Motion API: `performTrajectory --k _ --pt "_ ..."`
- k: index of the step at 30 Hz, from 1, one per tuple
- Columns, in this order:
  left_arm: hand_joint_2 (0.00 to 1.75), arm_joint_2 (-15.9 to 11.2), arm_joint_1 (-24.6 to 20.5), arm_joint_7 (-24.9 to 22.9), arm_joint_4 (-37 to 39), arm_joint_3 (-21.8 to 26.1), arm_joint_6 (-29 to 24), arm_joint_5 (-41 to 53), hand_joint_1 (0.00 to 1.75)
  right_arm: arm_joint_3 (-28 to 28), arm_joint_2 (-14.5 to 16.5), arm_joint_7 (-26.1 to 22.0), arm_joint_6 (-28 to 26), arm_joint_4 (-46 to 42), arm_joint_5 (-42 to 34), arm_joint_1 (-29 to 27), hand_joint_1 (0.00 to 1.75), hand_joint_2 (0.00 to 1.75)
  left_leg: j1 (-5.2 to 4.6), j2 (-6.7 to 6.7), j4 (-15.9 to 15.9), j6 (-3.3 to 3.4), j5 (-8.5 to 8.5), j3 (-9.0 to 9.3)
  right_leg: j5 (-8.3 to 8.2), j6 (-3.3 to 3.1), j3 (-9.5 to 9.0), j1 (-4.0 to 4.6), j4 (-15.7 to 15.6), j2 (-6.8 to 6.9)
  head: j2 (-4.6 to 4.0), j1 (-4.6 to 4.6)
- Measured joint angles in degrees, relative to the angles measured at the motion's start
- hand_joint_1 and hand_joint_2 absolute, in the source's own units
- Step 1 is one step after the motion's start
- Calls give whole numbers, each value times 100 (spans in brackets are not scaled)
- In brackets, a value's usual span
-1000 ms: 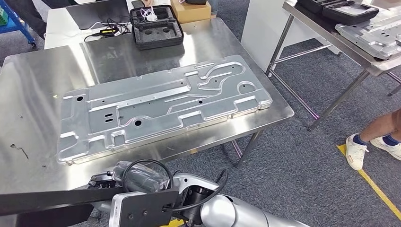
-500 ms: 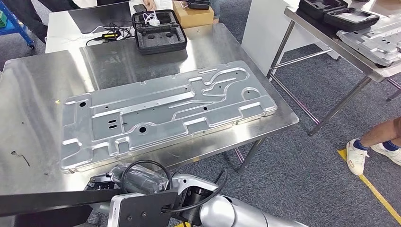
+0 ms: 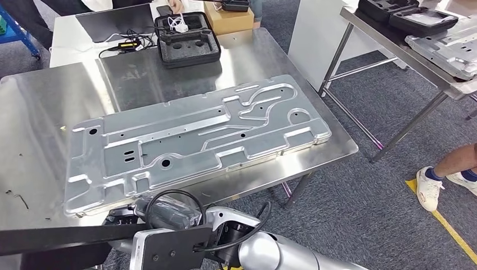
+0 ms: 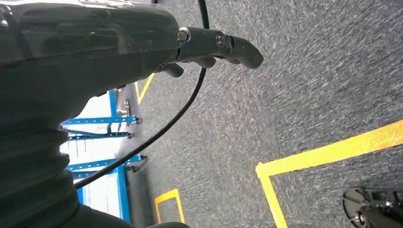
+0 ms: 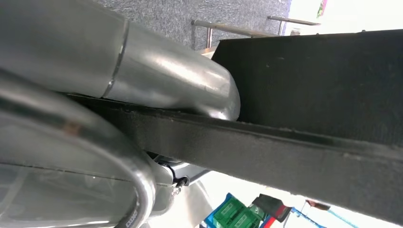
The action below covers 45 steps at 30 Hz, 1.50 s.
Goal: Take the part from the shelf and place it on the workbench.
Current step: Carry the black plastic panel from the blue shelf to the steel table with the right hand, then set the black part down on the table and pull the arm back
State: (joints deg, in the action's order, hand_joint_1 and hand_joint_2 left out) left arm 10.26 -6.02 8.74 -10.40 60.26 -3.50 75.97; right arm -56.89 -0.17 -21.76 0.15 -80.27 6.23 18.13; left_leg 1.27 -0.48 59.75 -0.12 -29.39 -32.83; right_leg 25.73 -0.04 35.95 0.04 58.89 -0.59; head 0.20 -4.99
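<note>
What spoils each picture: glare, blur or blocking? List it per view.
Head view: soft glare on the steel workbench, metal plate sharp. Left wrist view: carpet streaked with blur, left hand fairly sharp. Right wrist view: a dark slab blocks much, background overexposed.

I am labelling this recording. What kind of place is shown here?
Probably a factory workshop or robot test area: a large stamped metal panel on a steel workbench, a similar panel on another bench, yellow floor tape.
</note>
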Motion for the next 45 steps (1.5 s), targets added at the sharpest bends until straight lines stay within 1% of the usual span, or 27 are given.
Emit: performTrajectory --k 2,3,7,15,21,29,35,40,45 --pt "175 -1 -1 0 0 0 -1 0 0 -1 2 -1 0 1 -1 2 175 0 1 4 -30 35 11 19 -2 0 -8 -8 -21 -4 0 -1" --pt "175 -1 -1 0 0 0 -1 1 0 -1 2 -1 0 1 -1 2 175 0 4 4 -50 34 10 30 4 -10 -8 -4 -21 -4 0 1" --pt "175 -1 -1 0 0 -1 -3 2 0 0 2 -1 0 1 -1 0 175 0 5 5 -109 10 22 59 17 -31 -10 -1 -20 -4 0 -1" --pt "175 -1 0 0 0 -2 1 15 0 -4 2 -1 2 1 4 1 175 0 11 5 -127 -78 38 64 12 -42 -15 6 -18 -2 0 -1" --pt "175 -1 1 0 0 -2 41 19 0 -32 2 44 -66 2 118 13 175 0 -7 2 -122 -80 38 67 10 -41 -26 -8 -18 1 0 -1" --pt "175 -5 14 0 0 -10 105 102 0 75 -2 278 -476 72 622 114 175 0 -16 1 -118 -78 36 68 10 -40 -29 -22 -19 2 0 -1" --pt "175 -65 42 0 0 -18 195 145 0 276 -86 436 -510 189 999 462 175 0 -16 1 -117 -78 37 71 9 -39 -30 -22 -19 2 0 -1" --pt "175 -150 83 0 0 -25 290 198 0 467 -233 699 -413 265 1286 915 175 0 -15 2 -117 -78 37 73 7 -38 -30 -22 -19 2 0 -1" --pt "175 -167 87 0 0 -86 337 310 0 649 -269 995 -353 604 1610 1420 175 0 -16 1 -116 -78 38 74 5 -36 -32 -22 -19 2 0 -1"
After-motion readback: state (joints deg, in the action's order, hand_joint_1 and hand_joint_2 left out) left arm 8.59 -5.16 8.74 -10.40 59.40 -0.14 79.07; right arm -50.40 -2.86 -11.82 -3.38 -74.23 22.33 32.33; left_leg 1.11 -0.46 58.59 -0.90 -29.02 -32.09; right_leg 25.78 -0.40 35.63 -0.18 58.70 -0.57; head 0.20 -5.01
